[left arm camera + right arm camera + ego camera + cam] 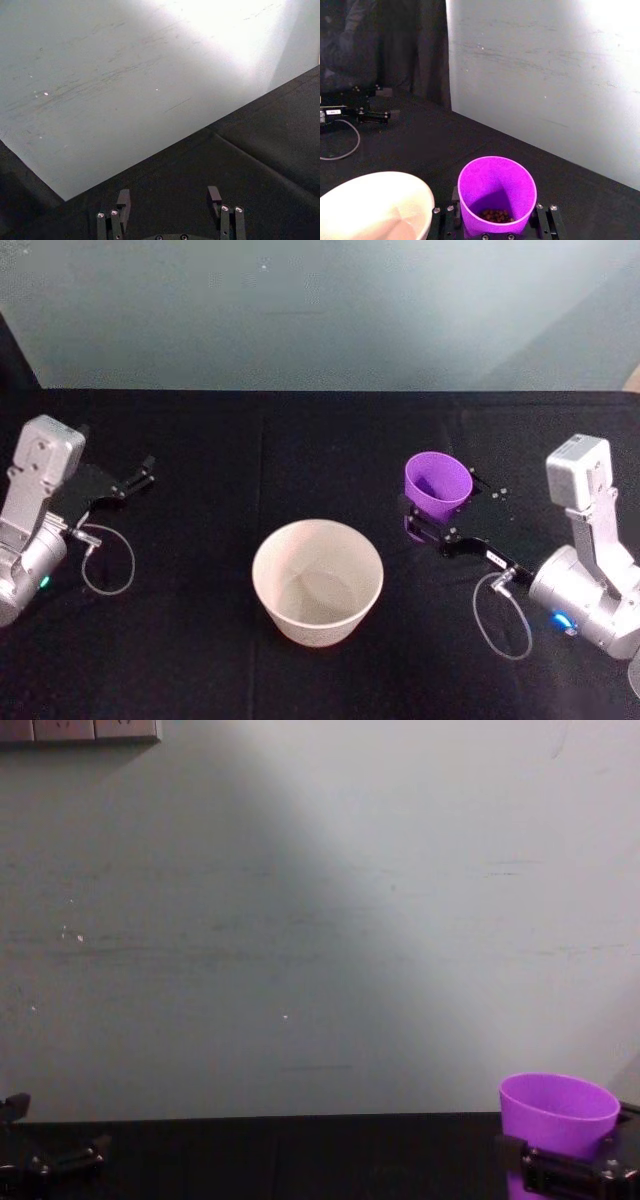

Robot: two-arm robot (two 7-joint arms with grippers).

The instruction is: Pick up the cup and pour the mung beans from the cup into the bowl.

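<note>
Cup (437,483): one, gripped by right hand (441,498); bowl (320,625): one; left hand (135,478) parked.

The bowl (318,580) sits at lower centre on the table (200,660). The cup (437,485), mung beans (496,216) in it, is to its upper right.

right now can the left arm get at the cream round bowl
Probably yes: the left hand sits open on the left, and only bare black cloth lies between it and the cream round bowl. The right hand holds the purple plastic cup.
</note>
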